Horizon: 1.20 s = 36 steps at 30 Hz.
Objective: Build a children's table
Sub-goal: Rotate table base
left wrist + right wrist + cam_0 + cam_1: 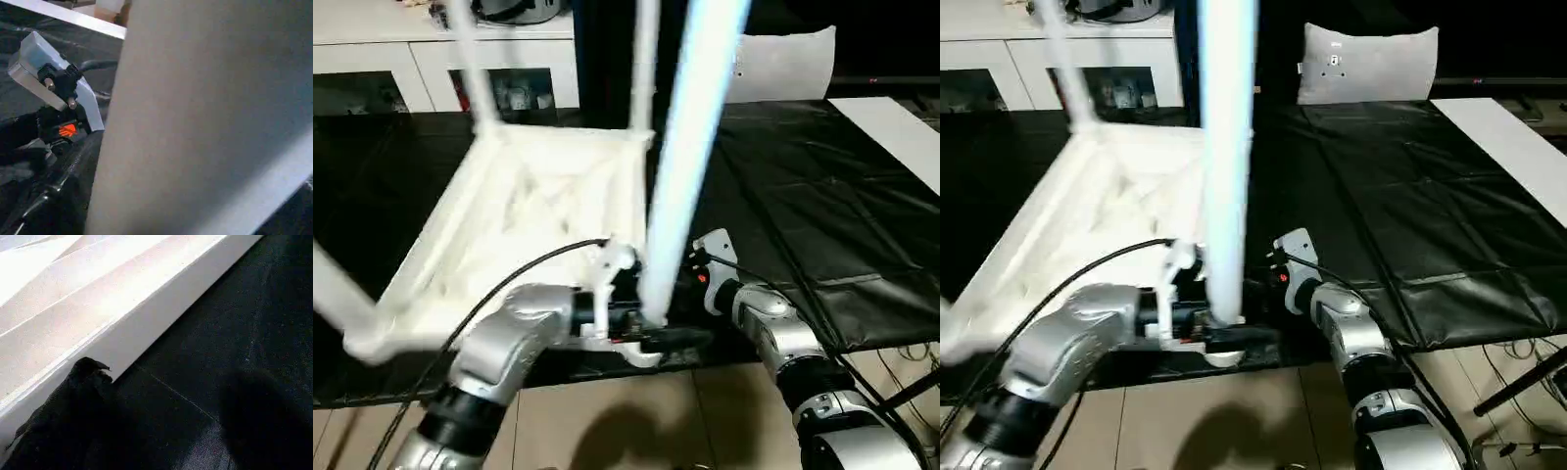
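The children's table (538, 206) lies upside down on a black mat, ribbed underside up. Two far legs (475, 69) stand in its back corners and another leg (337, 294) slants off at the left. The near leg (690, 147) rises from the front right corner and looms close in the left wrist view (195, 122). My left gripper (651, 338) is open at this leg's base, one black finger lying in front of it. My right gripper (171, 421) is open, low beside the table's white rim (161, 318), just right of the same corner (683, 286).
A white low cabinet with glass doors (440, 59) stands behind the table. A white cushion (783, 64) leans at the back right and a white board (891, 127) lies at the far right. The mat's front edge (862, 338) meets tiled floor with cables (911, 362).
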Motion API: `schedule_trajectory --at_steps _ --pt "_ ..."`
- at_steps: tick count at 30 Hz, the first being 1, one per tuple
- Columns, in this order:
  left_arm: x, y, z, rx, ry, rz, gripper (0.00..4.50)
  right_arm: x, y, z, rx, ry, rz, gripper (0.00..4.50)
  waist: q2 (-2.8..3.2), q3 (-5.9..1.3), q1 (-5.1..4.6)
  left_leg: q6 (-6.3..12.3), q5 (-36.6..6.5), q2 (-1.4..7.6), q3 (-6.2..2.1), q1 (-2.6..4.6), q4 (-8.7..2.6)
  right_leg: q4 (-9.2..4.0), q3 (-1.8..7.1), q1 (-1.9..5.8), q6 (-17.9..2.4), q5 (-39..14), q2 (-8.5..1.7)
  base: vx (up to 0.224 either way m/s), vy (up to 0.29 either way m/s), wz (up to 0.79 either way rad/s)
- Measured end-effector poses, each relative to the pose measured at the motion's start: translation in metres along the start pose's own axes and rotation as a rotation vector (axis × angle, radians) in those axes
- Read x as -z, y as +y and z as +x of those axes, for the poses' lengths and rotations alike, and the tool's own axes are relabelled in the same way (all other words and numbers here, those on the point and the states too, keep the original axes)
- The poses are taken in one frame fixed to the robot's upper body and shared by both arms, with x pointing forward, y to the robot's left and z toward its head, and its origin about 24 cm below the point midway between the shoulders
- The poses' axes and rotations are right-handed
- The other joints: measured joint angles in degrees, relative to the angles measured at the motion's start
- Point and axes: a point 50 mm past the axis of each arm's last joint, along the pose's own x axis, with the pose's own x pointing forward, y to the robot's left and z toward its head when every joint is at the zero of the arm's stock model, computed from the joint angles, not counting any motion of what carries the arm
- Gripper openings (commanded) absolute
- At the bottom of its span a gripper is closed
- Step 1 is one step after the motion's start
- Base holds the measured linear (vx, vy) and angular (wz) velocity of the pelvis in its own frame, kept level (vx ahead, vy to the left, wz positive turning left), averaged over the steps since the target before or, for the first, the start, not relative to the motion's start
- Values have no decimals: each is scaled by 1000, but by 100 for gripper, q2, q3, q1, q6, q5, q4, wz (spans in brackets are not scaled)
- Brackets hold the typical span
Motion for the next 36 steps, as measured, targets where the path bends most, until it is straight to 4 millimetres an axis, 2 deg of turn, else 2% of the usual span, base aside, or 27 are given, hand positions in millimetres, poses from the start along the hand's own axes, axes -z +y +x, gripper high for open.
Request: schedule_trajectory --at_steps 6,14,21,27,32,36 --pt "2 8 4 -80 -18 18 447 1 -1 -2 7 -7 3 450 5 2 14 0 0 0 0 1 0 -2 -1 4 0 0 0 0 0 0" --pt "-5 22 16 -235 -54 120 447 0 -6 -4 60 -31 1 450 13 4 3 0 0 1 -1 2 2 -2 -2 4 1 0 0 0 0 0" --pt "-5 30 15 -306 -30 187 447 1 -11 -13 87 -56 -18 450 47 1 20 0 0 1 -2 6 2 -2 -3 6 17 -9 1 0 0 0" --pt "7 33 8 -329 -1 195 447 -1 -26 -33 147 -78 -69 450 81 3 6 0 0 0 -3 7 2 -1 -6 5 19 -6 0 0 0 0" --pt "14 41 -9 -363 55 211 447 -8 -30 -47 135 -104 -136 450 106 -3 -14 0 0 5 -8 10 -3 -2 -18 2 19 -6 5 0 0 0" --pt "17 43 -27 -347 132 251 447 0 -27 -63 76 -52 -200 450 128 -12 16 0 0 5 -9 9 -5 -10 -19 8 21 -7 3 0 0 0"
